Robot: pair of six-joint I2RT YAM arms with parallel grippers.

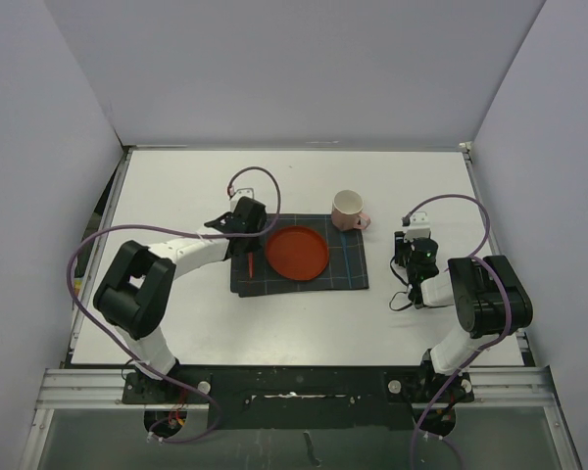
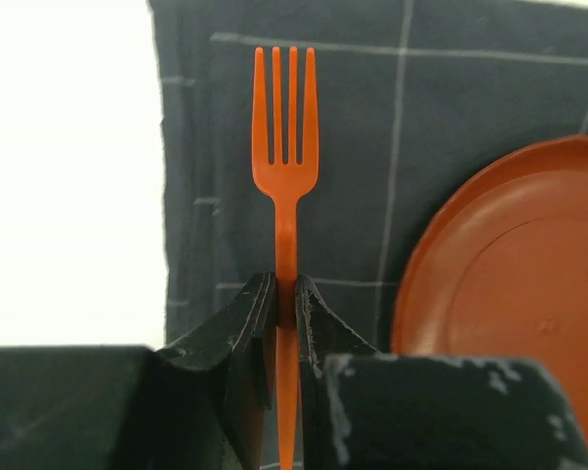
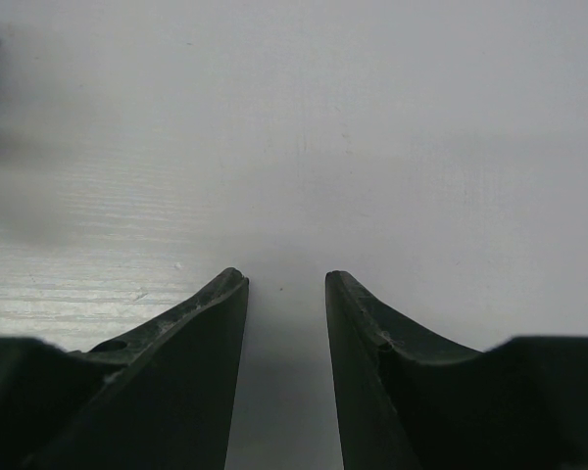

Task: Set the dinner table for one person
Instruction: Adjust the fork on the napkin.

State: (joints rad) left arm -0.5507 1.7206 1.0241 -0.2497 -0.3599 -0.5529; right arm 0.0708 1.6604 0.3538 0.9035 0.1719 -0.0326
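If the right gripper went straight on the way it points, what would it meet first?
Most likely the bare dinner table, since only its white top shows ahead of the open right gripper; how far off is unclear.

A dark grid-lined mat (image 1: 345,276) lies on the white tabletop (image 1: 176,323), carrying an orange plate (image 1: 297,253). A cream mug (image 1: 348,207) stands at its far right corner. The left gripper (image 1: 250,243) is over the mat's left part, a slim orange utensil (image 1: 250,264) at its tip. The right gripper (image 1: 412,253) is over bare tabletop.
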